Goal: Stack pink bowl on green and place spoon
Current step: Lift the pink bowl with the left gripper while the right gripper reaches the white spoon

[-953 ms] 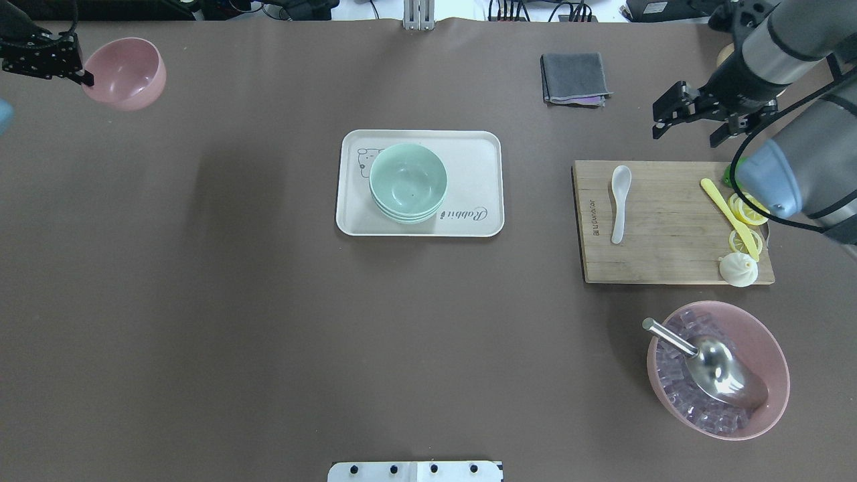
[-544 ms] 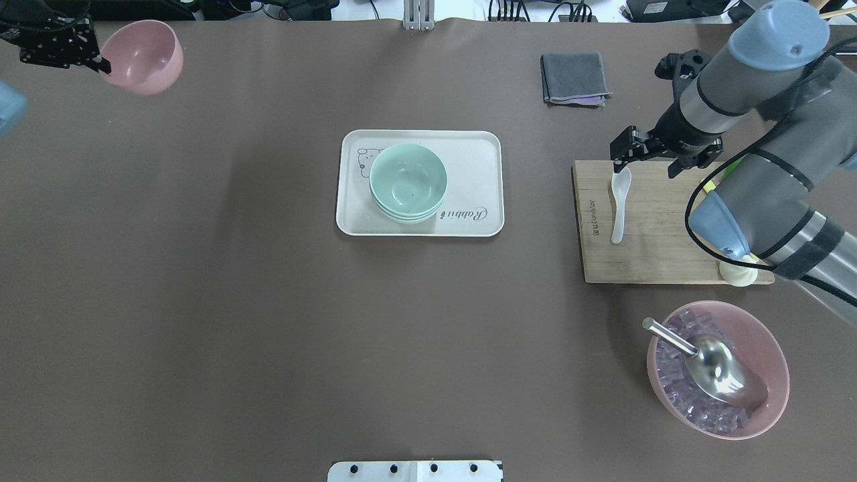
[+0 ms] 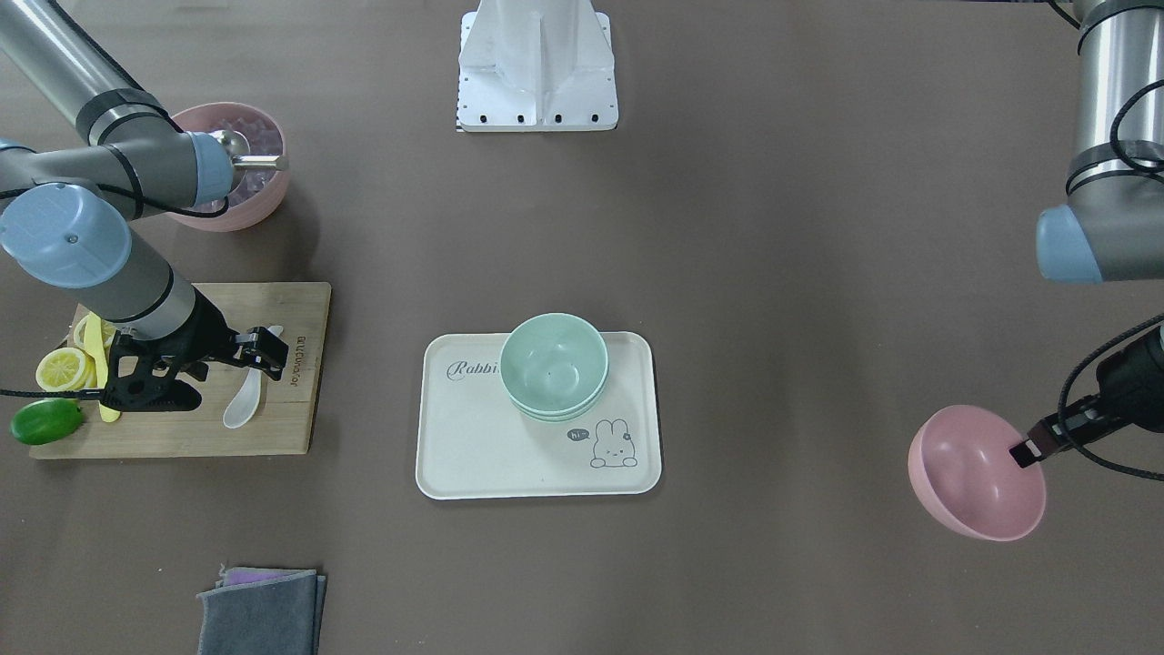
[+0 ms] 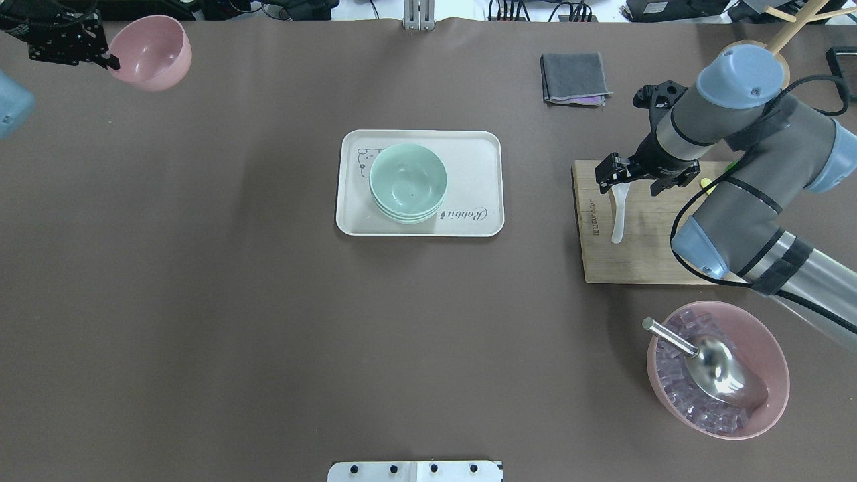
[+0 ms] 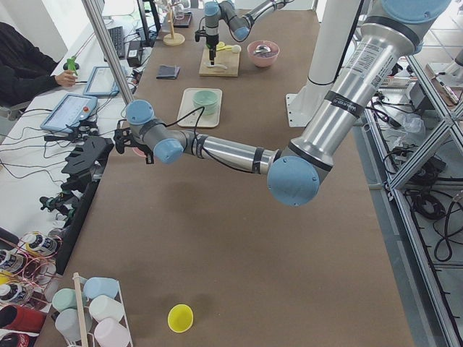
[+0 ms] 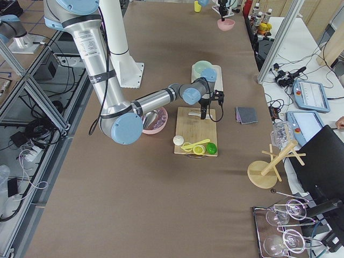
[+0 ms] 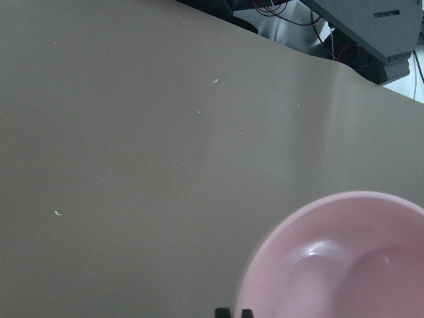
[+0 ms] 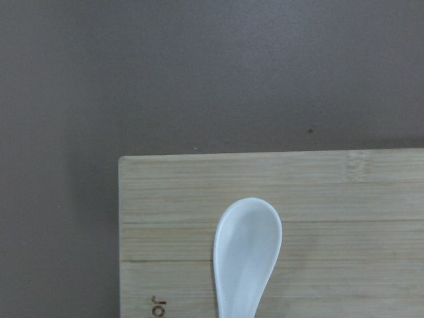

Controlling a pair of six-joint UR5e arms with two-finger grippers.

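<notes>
Pink bowl being pinched at its rim by the left claw; right claw hanging spread apart over the spoon.

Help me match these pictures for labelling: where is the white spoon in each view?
Front-facing: white spoon left, on the cutting board.
Overhead: right, same board.
Exterior left: too small to tell.
Exterior right: centre, board's far end.
Left wrist: not in it.
Right wrist: bottom centre.
Shared landmark: the cutting board.

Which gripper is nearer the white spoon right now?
Right. The right gripper hangs open just above the spoon on the board; the left gripper holds the pink bowl far across the table.
</notes>
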